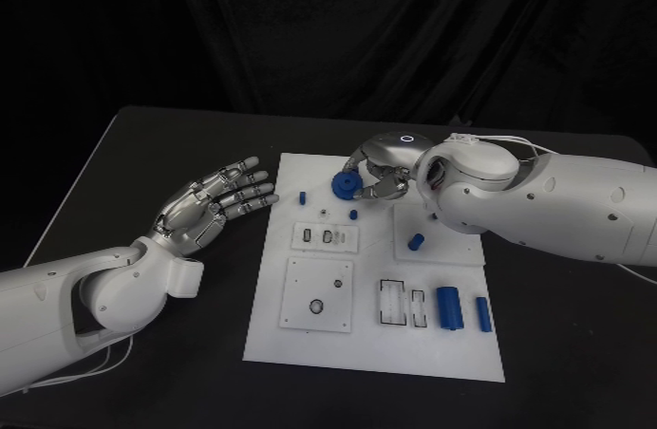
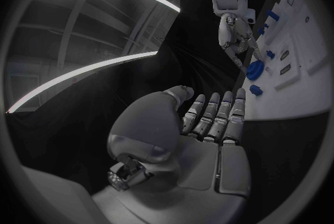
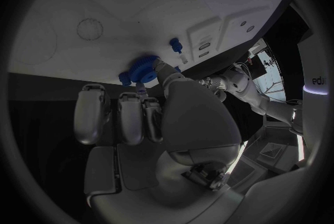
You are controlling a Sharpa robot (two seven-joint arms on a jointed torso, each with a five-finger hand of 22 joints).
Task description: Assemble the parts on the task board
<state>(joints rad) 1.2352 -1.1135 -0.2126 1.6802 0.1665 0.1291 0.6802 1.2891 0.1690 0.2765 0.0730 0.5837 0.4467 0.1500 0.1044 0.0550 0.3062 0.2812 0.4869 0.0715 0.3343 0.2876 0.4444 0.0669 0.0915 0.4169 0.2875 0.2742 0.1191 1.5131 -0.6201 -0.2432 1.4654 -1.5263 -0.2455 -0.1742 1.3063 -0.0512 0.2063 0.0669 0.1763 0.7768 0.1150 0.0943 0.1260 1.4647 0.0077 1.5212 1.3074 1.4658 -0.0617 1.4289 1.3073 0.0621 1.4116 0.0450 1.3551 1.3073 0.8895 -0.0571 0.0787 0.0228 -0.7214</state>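
A: Where is the part the robot is working with?

B: The right hand (image 1: 387,175) pinches a round blue part (image 1: 347,184) between its fingers (image 3: 132,118), over the far end of the task board (image 1: 372,348). In the right wrist view the same blue disc-shaped piece sits at the fingertips, just above the white board.

A: And the other hand?

B: The left hand (image 1: 213,204) hangs over the black surface (image 1: 164,144) just beside the board's left edge, palm open, fingers (image 2: 216,118) straight and slightly apart, holding nothing.

A: What else lies on the board?

B: Two small blue pegs (image 1: 303,199) near the far left, one of them close under the held part. A short blue piece (image 1: 415,242) lies by the right forearm. Two blue cylinders (image 1: 449,307) lie side by side near the board's right edge, a thick one and a thinner one. There are raised white plates (image 1: 318,294) with round holes and slots on the left half.

A: Room to move?

B: The board's near end is bare white, and dark surface lies open on the left and in front. The right arm covers the board's far right corner.

A: How does the held part look?

B: Blue, round, flanged like a small wheel, face up.
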